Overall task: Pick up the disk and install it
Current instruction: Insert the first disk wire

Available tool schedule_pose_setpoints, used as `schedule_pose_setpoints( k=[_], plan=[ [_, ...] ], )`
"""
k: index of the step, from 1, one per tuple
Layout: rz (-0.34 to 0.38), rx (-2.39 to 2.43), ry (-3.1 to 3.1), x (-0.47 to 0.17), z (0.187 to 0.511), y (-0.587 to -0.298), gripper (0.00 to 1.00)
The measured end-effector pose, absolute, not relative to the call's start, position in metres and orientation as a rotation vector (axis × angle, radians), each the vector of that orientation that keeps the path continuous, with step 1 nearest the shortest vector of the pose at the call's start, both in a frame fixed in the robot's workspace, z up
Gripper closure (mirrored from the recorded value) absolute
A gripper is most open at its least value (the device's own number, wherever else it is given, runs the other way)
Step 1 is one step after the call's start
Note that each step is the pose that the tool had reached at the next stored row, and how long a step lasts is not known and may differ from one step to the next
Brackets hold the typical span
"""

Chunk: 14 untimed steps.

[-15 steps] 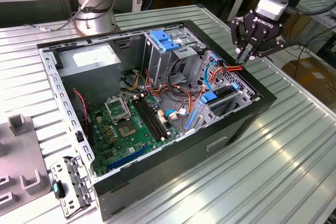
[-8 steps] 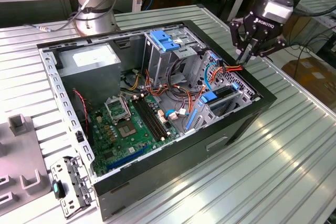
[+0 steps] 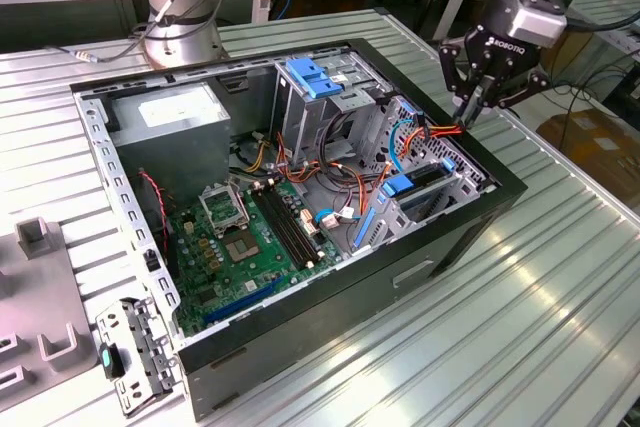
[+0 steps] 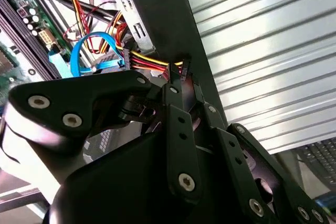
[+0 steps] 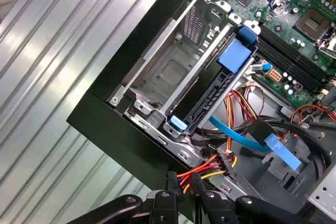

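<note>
Setting: a workshop with desks and loose cables behind; a ribbed metal bench (image 3: pixel 540 327) carries an open case (image 3: pixel 330 332) lying on its side near the bench's middle.
Pincer: the pincer (image 3: pixel 467 119) hangs over the case's end wall, close to the case corner at the exterior view's right.
Grip: part open around the end of the power cable (image 4: pixel 152 64); its red, yellow and black wires run out from between the fingertips in both wrist views.
Disk: the disk (image 5: pixel 210 95) appears already seated on edge in the cage (image 5: pixel 148 109), just inside that end wall. A dark edge and blue rail ends show; the label is hidden.
Axis: the visible edge runs parallel to the case's long near wall, with one end toward the wall under the pincer.
Direction: from the pincer the disk lies near, inward and lower, toward the exterior view's left.
Beside it: an empty bay (image 5: pixel 170 73) lies between the disk and the long near wall.
In the way: the power cable's wires and a flat blue data cable (image 5: pixel 239 136) cross the space around the disk's nearer end.
Farther off: the board (image 3: pixel 240 237), supply box (image 3: pixel 175 117) and blue latch plate (image 3: pixel 315 77) stand well apart from the pincer.
Stage, as a judgement: the disk is in its slot and the cabling is between the fingers, not yet gripped.
</note>
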<state>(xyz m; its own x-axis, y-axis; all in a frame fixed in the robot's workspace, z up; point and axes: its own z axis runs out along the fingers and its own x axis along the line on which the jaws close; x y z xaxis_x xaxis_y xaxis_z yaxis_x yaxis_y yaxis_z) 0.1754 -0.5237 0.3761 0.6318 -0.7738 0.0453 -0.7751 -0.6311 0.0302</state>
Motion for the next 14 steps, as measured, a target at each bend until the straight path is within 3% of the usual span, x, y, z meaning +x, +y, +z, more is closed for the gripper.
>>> schedule_pose_setpoints(
  k=[14],
  plan=[
    [0.071, 2.911, -1.066, 0.1752, 0.3726, -0.5247, 0.76]
  ],
)
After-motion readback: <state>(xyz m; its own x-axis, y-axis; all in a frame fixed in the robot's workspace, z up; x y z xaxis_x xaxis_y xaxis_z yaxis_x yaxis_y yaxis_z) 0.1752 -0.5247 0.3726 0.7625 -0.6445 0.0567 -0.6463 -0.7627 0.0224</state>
